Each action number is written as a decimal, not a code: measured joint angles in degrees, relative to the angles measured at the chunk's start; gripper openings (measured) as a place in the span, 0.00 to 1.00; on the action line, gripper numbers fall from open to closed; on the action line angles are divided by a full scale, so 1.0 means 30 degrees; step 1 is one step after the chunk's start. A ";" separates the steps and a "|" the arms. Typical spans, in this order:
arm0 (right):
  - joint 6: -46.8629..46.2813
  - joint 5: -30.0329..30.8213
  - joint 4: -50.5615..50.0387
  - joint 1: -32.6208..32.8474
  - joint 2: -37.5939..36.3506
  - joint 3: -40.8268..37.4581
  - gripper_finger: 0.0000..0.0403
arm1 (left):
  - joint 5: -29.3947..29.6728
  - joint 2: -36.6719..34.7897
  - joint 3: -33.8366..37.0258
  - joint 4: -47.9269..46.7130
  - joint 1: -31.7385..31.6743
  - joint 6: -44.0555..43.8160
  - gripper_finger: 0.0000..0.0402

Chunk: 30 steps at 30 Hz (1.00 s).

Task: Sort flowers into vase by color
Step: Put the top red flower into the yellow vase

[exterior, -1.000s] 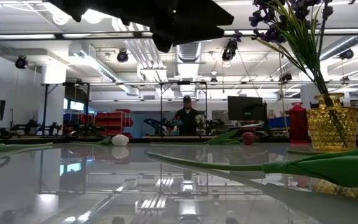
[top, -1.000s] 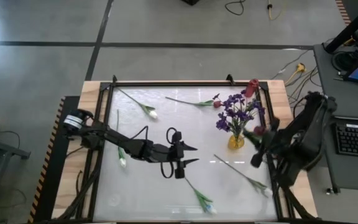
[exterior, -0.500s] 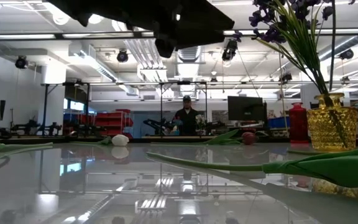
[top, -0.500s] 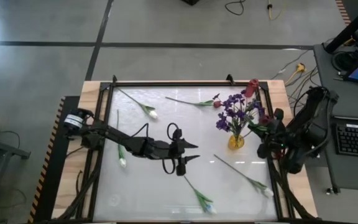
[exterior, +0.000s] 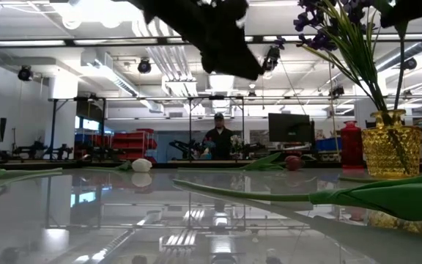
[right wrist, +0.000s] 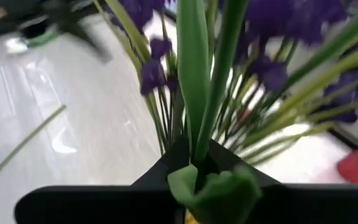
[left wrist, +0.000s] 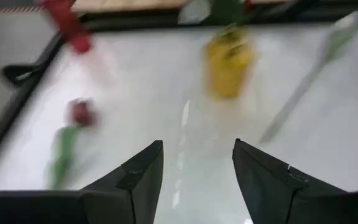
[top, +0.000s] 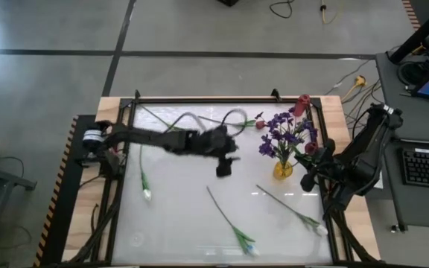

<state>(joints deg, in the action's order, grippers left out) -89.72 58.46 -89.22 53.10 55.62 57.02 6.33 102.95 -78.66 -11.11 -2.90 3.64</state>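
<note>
The left gripper point(top: 225, 165) has swung away from the middle of the desk point(top: 185, 216) toward the far side, and now hangs, fingers apart and empty, over bare glass with the yellow vase point(left wrist: 229, 59) ahead of it. The move has uncovered the stem of the white flower point(top: 233, 227) it was hovering over; that flower lies untouched near the front edge, so no pick has been made there.

The right gripper point(top: 309, 177) has shifted little. It sits just beside the yellow vase at the right of the desk, clamped on the green stem of a dark red flower point(top: 310, 149) whose bud stands up beside the purple flowers point(top: 283, 134) already in that vase. I judge that this flower already has its stem in the yellow vase, so it is placed but not yet released.

Loose on the desk are white flowers at the far left point(top: 171, 129), the left side point(top: 144, 186) and the near right point(top: 304, 219), plus a dark red one point(top: 238, 123) near the far edge. Most of the sorting remains
</note>
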 joint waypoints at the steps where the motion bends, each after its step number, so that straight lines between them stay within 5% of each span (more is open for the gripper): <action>1: -0.0209 -0.0340 0.0052 0.0000 0.0028 -0.0087 0.08 | 0.0008 0.0298 -0.0690 -0.1025 -0.0547 0.0383 0.47; 12: -0.0623 -0.3012 0.0521 0.0000 0.1068 -0.0176 0.36 | -0.4545 0.4636 -0.6420 -0.7938 -0.5630 0.3751 0.62; 23: 0.2920 -0.3127 0.0397 0.0007 0.1253 0.3945 0.67 | -0.5005 0.7387 -0.8717 -1.1344 -0.7942 0.7560 0.53; 30: 0.3305 -0.3164 0.0408 0.0095 0.1267 0.4981 0.77 | -0.4847 0.7506 -0.8397 -1.3579 -0.9595 0.8603 0.46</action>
<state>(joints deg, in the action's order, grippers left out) -79.81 48.97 -87.99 53.39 59.42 71.96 -8.21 125.47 -103.85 -51.85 -31.69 29.45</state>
